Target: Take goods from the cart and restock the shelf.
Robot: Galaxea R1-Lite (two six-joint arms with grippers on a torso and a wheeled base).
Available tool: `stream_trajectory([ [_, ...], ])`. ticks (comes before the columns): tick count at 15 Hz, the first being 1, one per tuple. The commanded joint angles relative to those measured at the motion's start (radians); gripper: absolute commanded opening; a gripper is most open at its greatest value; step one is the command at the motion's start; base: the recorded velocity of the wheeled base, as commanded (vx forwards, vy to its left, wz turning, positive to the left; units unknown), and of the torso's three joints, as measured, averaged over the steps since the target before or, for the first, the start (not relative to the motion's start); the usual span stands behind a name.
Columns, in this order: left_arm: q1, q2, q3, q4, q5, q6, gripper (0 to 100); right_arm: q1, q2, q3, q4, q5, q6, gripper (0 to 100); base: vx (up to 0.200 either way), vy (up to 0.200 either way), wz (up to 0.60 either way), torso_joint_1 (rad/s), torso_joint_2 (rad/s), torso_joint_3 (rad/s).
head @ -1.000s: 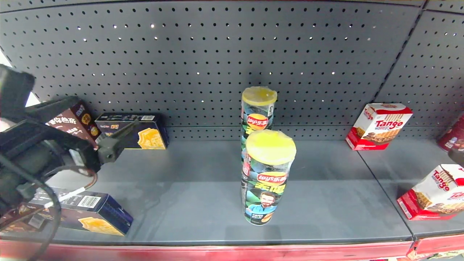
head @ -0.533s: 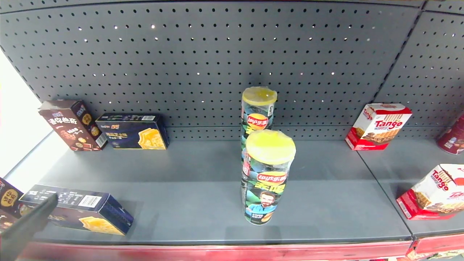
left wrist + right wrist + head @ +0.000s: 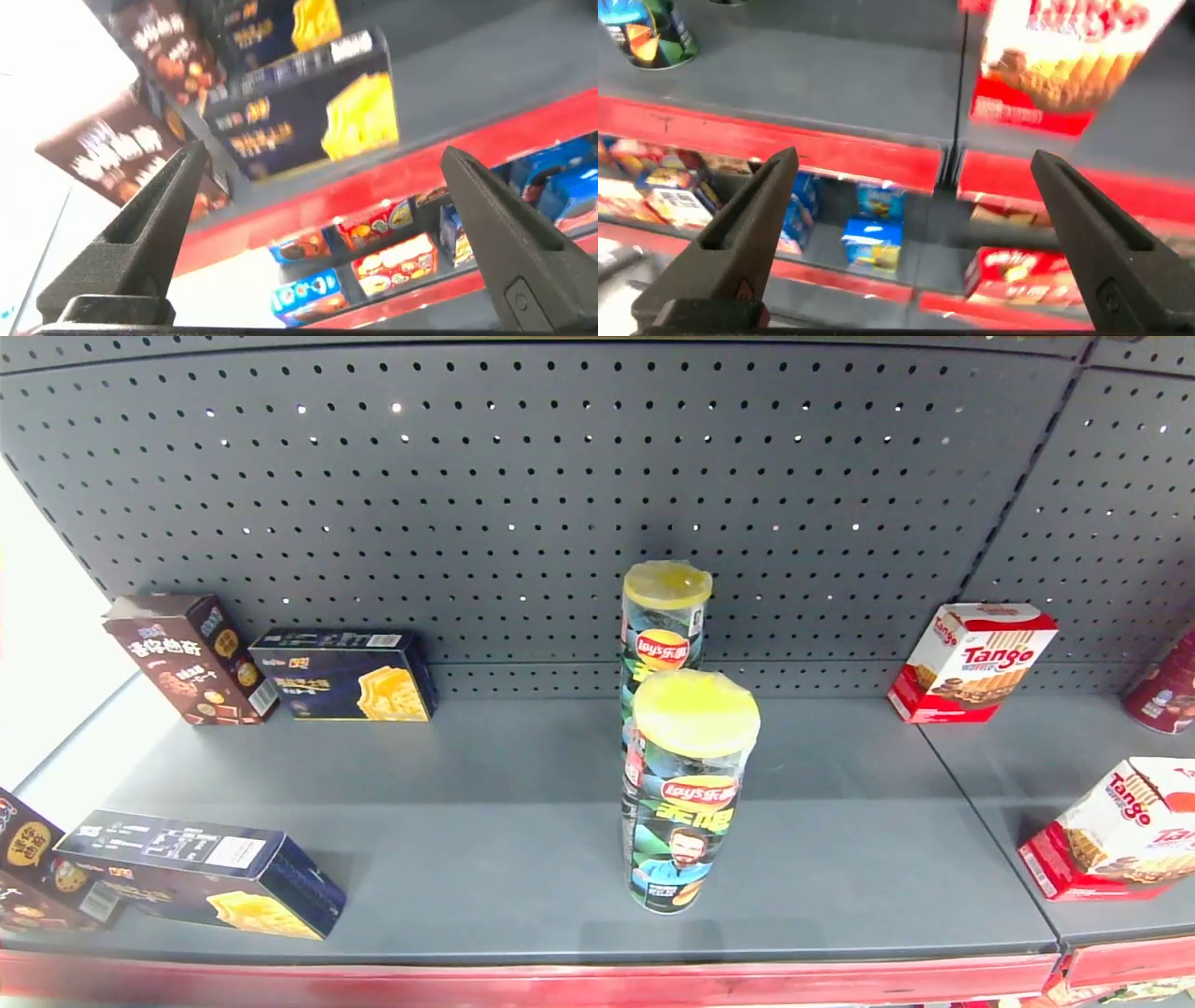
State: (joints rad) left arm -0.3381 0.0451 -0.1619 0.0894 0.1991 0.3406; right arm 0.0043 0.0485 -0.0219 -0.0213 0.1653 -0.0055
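Two yellow-lidded chip cans stand mid-shelf, one point(image 3: 695, 784) in front of the other point(image 3: 665, 616). A dark blue box point(image 3: 201, 873) lies at the front left beside a brown cookie box point(image 3: 33, 877). My left gripper point(image 3: 324, 154) is open and empty, low before the shelf's red edge, facing that dark blue box point(image 3: 299, 112) and brown box point(image 3: 121, 159). My right gripper point(image 3: 915, 157) is open and empty below the shelf front, with a red-and-white wafer box point(image 3: 1064, 56) and a chip can point(image 3: 649, 33) beyond it.
At the back left stand a brown box point(image 3: 187, 658) and a blue box point(image 3: 345, 674). Wafer boxes point(image 3: 976, 658) point(image 3: 1116, 831) and a red can point(image 3: 1162, 691) sit at the right. The grey shelf point(image 3: 523, 840) has bare room around the cans. Lower shelves hold packets point(image 3: 374, 261) point(image 3: 868, 224).
My left arm, over the shelf's left end a second ago, has dropped down and out of the head view. The goods on the shelf have not moved.
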Motion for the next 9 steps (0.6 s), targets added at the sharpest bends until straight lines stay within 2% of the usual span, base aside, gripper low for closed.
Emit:
stream_trajectory([
  [1, 0.01, -0.045, 0.133, -0.089, 0.0, -0.014, 100, -0.006, -0.041, 0.004, 0.001, -0.012, 0.03, 100, 0.0, 0.0, 0.0, 0.0, 0.0, 0.0],
  [3, 0.025, -0.045, 0.134, -0.089, 0.005, -0.055, 100, -0.007, -0.038, 0.002, 0.007, -0.023, 0.035, 100, 0.0, 0.0, 0.0, 0.0, 0.0, 0.0],
  [6, 0.047, -0.011, 0.134, -0.088, 0.008, -0.054, 100, -0.03, 0.016, 0.004, 0.006, -0.026, 0.035, 100, 0.0, 0.0, 0.0, 0.0, 0.0, 0.0],
  [7, 0.056, 0.018, 0.133, -0.089, 0.008, -0.038, 100, -0.052, 0.031, 0.007, -0.002, -0.059, 0.03, 100, 0.0, 0.0, 0.0, 0.0, 0.0, 0.0],
  [8, 0.057, 0.021, 0.134, -0.088, 0.008, -0.037, 100, -0.05, 0.031, 0.011, -0.012, -0.138, 0.027, 100, 0.0, 0.0, 0.0, 0.0, 0.0, 0.0],
  [9, 0.06, 0.021, 0.134, -0.089, 0.008, -0.037, 100, -0.049, 0.028, 0.022, 0.011, -0.267, 0.033, 100, 0.0, 0.0, 0.0, 0.0, 0.0, 0.0],
])
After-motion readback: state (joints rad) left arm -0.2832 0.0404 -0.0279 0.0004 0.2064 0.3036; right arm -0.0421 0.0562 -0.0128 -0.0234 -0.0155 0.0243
